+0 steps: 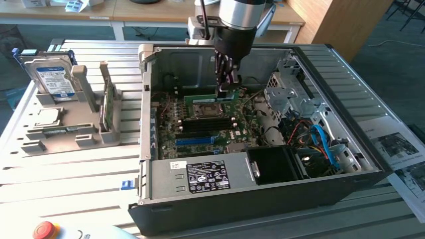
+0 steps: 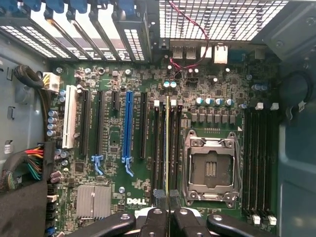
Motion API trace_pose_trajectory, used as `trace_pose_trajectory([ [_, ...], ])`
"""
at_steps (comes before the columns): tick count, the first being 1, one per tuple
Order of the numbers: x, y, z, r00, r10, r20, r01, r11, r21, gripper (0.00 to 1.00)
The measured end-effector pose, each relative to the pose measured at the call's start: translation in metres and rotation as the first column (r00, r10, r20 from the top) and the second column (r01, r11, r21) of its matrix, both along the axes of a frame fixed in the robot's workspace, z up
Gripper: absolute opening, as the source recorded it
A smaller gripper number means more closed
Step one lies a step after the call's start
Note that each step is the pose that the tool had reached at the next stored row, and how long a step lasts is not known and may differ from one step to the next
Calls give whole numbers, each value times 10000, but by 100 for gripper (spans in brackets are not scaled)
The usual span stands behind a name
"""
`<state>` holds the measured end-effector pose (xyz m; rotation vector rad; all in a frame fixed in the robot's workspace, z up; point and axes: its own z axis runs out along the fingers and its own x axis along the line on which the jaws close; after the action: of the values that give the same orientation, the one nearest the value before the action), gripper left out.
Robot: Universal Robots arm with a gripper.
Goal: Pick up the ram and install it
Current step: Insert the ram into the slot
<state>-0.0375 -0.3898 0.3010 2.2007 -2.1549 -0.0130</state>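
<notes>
My gripper [image 1: 227, 88] reaches down into the open computer case [image 1: 345, 164] and is shut on the ram [image 1: 210, 98], a narrow green stick held by its top edge. The wrist view looks down on the ram [image 2: 168, 143] edge-on as a thin line running out from between the two fingertips [image 2: 160, 195]. The ram lies in line with the black memory slots [image 2: 159, 148] beside the CPU socket [image 2: 210, 165] on the green motherboard [image 2: 123, 190]. Whether the ram touches a slot I cannot tell.
On the exterior view's left, a grey holder [image 1: 66, 134] carries a hard drive [image 1: 54, 79] with a blue-white label and another green stick [image 1: 106, 102] standing upright. Case walls, a drive cage [image 1: 292, 97] and blue cables [image 1: 325, 144] surround the motherboard. A red button [image 1: 45, 230] sits at the table's front.
</notes>
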Motion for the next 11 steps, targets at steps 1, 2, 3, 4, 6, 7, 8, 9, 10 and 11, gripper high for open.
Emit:
trace_pose_trajectory([
  [1, 0, 0, -6, 10000, 0, 0, 0, 10000, -2, 12],
  [2, 0, 0, -13, 10000, 0, 0, 0, 10000, -4, 12],
  [3, 0, 0, -19, 10000, -1, 0, 1, 10000, -8, 12],
  [4, 0, 0, -28, 10000, -1, -1, 1, 10000, -11, 12],
  [6, 0, 0, -51, 10000, -4, 1, 4, 10000, -23, 12],
  [7, 0, 0, -64, 10000, -4, 1, 4, 10000, -29, 12],
  [8, 0, 0, -77, 10000, -4, 1, 4, 10000, -33, 12],
  [9, 0, 0, -91, 10000, -5, 2, 5, 10000, -38, 12],
  [10, 0, 0, -104, 10000, -6, 2, 6, 10000, -43, 12],
  [11, 0, 0, -118, 10000, -6, 2, 6, 10000, -48, 12],
])
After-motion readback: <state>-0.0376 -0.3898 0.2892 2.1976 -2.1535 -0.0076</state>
